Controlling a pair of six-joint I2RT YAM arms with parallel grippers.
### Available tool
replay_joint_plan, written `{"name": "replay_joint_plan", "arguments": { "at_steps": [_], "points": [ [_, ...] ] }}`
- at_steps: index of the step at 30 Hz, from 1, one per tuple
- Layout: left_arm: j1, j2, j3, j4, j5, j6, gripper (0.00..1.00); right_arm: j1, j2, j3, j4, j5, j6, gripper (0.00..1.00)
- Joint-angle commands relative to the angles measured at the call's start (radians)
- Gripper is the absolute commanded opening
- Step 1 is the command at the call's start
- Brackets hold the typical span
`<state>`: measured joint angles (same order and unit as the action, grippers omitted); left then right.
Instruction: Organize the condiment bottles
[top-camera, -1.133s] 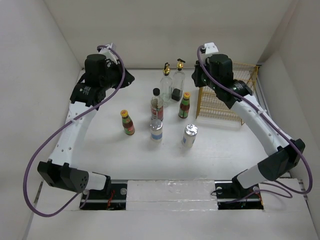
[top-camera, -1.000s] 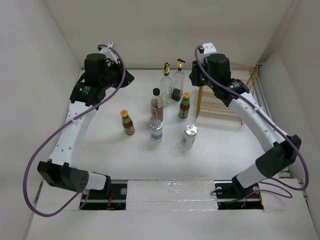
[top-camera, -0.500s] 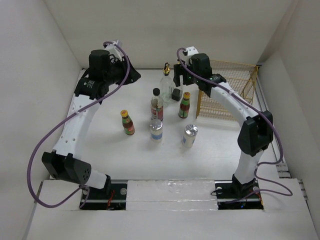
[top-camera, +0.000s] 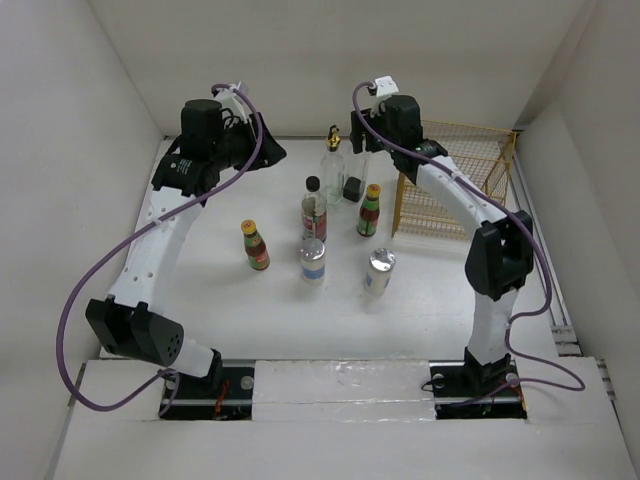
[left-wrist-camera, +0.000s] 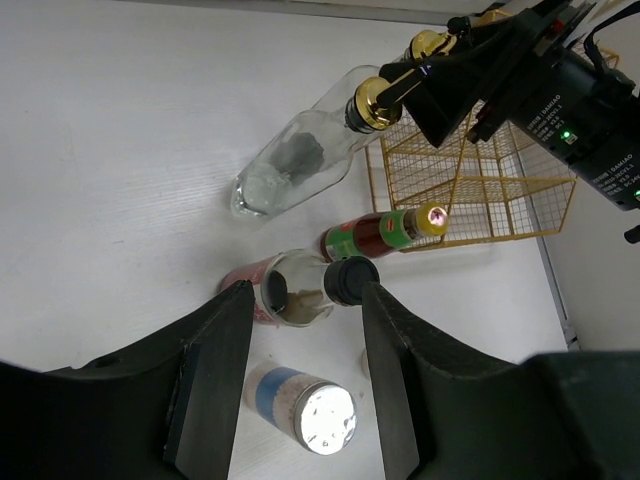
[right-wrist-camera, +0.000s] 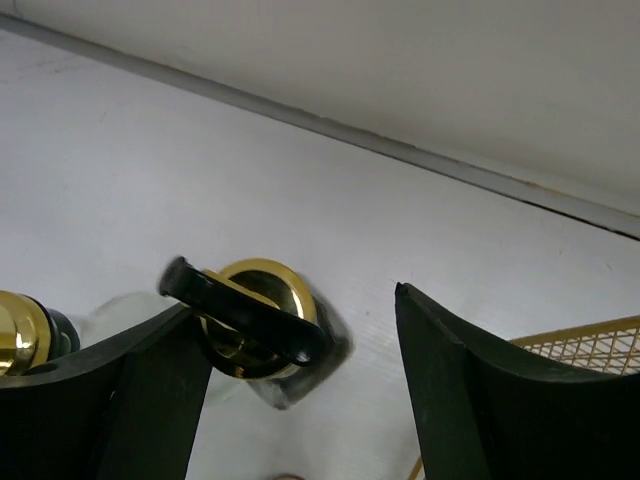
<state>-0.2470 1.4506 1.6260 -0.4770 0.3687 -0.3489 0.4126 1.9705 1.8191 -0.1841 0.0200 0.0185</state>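
Seven condiment bottles stand mid-table. One clear gold-spout bottle (top-camera: 331, 158) is at the back. My right gripper (top-camera: 360, 140) hangs over the second gold-spout bottle (top-camera: 353, 187). In the right wrist view its gold spout (right-wrist-camera: 250, 320) sits between the open fingers (right-wrist-camera: 150, 400), close to the left one. The black-capped bottle (top-camera: 314, 208), two yellow-capped sauces (top-camera: 370, 210) (top-camera: 255, 245) and two silver-capped bottles (top-camera: 313, 260) (top-camera: 379, 270) stand nearer. My left gripper (top-camera: 268, 152) is high at the back left, open and holding nothing (left-wrist-camera: 305, 295).
A yellow wire basket (top-camera: 455, 175) stands at the back right, beside the right arm's forearm. White walls close in the table at the back and both sides. Purple cables loop from each arm.
My right arm swung left from above the basket to over the second gold-spout bottle. The left gripper opened and its arm shifted slightly right.
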Motion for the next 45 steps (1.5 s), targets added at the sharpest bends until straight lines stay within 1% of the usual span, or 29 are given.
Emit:
{"name": "replay_joint_plan", "arguments": {
  "at_steps": [1,3,7,8,9,11,13,15,17,21,22,25,30,33,38,45],
  "points": [
    [0.002,-0.004,0.023,0.034,0.030,0.013,0.43,0.009,0.014,0.058,0.107,0.012,-0.023,0.74],
    [0.002,0.005,0.023,0.034,0.030,0.013,0.43,0.009,0.025,0.071,0.117,0.012,-0.023,0.67],
    [0.002,0.005,0.014,0.034,0.030,0.013,0.42,0.018,0.037,0.071,0.117,0.041,-0.023,0.51],
    [0.002,0.005,0.014,0.034,0.030,0.013,0.42,0.028,0.037,0.071,0.117,0.050,-0.023,0.40],
    [0.002,0.005,0.014,0.034,0.030,0.013,0.42,0.028,0.037,0.071,0.117,0.070,-0.023,0.36],
    [0.002,0.005,0.014,0.043,0.030,0.013,0.42,0.038,0.037,0.071,0.141,0.103,-0.035,0.34],
    [0.002,0.005,0.014,0.043,0.030,0.013,0.41,0.051,0.027,0.080,0.141,0.153,-0.061,0.20],
    [0.002,0.005,0.014,0.052,0.030,0.013,0.41,0.060,0.018,0.115,0.141,0.163,-0.061,0.10],
    [0.002,0.005,0.014,0.052,0.030,0.013,0.41,0.060,0.005,0.141,0.150,0.163,-0.061,0.05],
    [0.002,0.017,0.038,0.052,0.030,0.013,0.40,0.060,-0.039,0.265,0.150,0.188,-0.028,0.04],
    [0.002,0.017,0.038,0.052,0.039,0.013,0.40,0.051,-0.054,0.331,0.134,0.201,-0.028,0.04],
    [0.002,0.027,0.038,0.052,0.050,0.013,0.40,0.031,-0.084,0.429,0.081,0.210,-0.028,0.04],
    [0.002,0.036,0.038,0.052,0.050,0.013,0.39,-0.021,-0.183,0.439,0.046,0.233,-0.008,0.04],
    [0.002,0.054,0.058,0.052,0.050,0.004,0.39,-0.078,-0.222,0.454,0.017,0.222,-0.008,0.04],
    [0.002,0.065,0.058,0.052,0.068,0.004,0.39,-0.197,-0.246,0.473,-0.049,0.201,0.012,0.04],
    [0.002,0.074,0.067,0.061,0.088,-0.016,0.37,-0.270,-0.266,0.437,-0.069,0.268,0.012,0.03]
  ]
}}
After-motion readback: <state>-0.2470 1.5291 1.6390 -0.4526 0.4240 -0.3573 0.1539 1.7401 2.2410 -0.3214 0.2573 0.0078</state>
